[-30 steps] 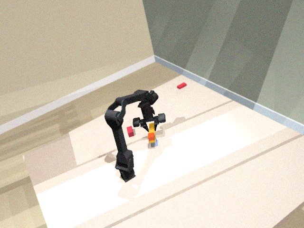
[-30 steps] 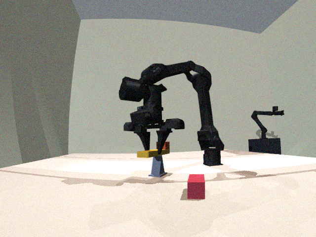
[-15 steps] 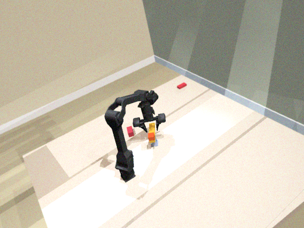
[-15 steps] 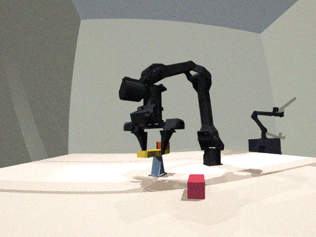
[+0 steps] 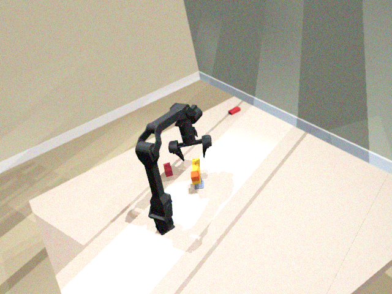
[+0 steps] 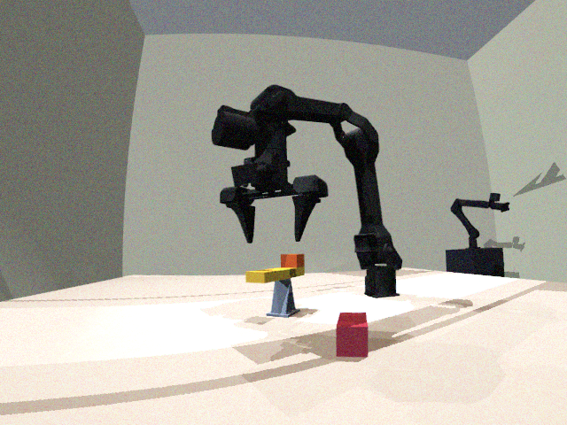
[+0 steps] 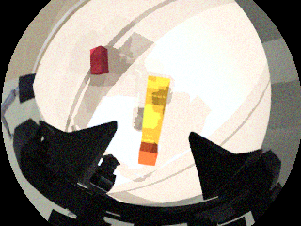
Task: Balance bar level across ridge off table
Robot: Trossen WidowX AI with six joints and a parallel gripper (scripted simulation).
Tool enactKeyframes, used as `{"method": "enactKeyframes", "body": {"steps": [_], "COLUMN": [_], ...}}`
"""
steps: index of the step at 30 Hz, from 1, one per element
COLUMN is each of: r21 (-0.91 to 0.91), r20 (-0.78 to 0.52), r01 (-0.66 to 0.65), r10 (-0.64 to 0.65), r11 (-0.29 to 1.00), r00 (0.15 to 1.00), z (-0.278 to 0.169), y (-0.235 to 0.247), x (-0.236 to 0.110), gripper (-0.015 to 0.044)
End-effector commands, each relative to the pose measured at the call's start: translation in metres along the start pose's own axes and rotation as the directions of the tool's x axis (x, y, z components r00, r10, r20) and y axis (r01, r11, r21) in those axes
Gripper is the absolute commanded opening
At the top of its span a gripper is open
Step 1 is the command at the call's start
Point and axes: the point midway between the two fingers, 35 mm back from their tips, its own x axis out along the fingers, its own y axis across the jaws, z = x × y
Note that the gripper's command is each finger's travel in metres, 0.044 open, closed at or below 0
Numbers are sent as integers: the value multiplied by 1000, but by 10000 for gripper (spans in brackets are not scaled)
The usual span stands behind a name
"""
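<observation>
A yellow bar [image 6: 267,275] [image 5: 196,165] [image 7: 156,109] with an orange block [image 6: 291,259] [image 5: 195,176] [image 7: 149,153] on one end lies across the top of a blue-grey ridge [image 6: 282,298] [image 5: 199,185]. The bar sits about level and both ends are off the table. My gripper [image 6: 273,239] [image 5: 193,156] [image 7: 153,130] is open and empty. It hangs above the bar with a clear gap, its fingers on either side. In the wrist view the ridge is mostly hidden under the bar.
A red cube [image 6: 352,334] [image 5: 168,169] [image 7: 100,59] stands on the table near the ridge. A small red block [image 5: 234,110] lies far off near the wall. A second dark arm on a box [image 6: 475,256] stands in the background.
</observation>
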Motion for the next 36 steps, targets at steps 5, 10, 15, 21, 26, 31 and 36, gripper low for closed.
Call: {"method": "enactKeyframes", "body": {"steps": [5,10,15,21,26,31,36], "r21": [1,1,1,1,1,1,1], "r20": [5,5,5,5,5,5,5], "r01": [3,3,3,3,3,3,3], "r10": [-3,-3,-3,-3,-3,-3,-3], "r11": [1000,1000,1000,1000,1000,1000,1000], "r00": [1000,1000,1000,1000,1000,1000,1000], "z": [-3,-3,-3,-3,-3,-3,-3], "y": [2,2,2,2,2,2,2], "x": [-42,-42,-42,-42,-42,-42,-42], "gripper": [440,440,440,440,440,440,440]}}
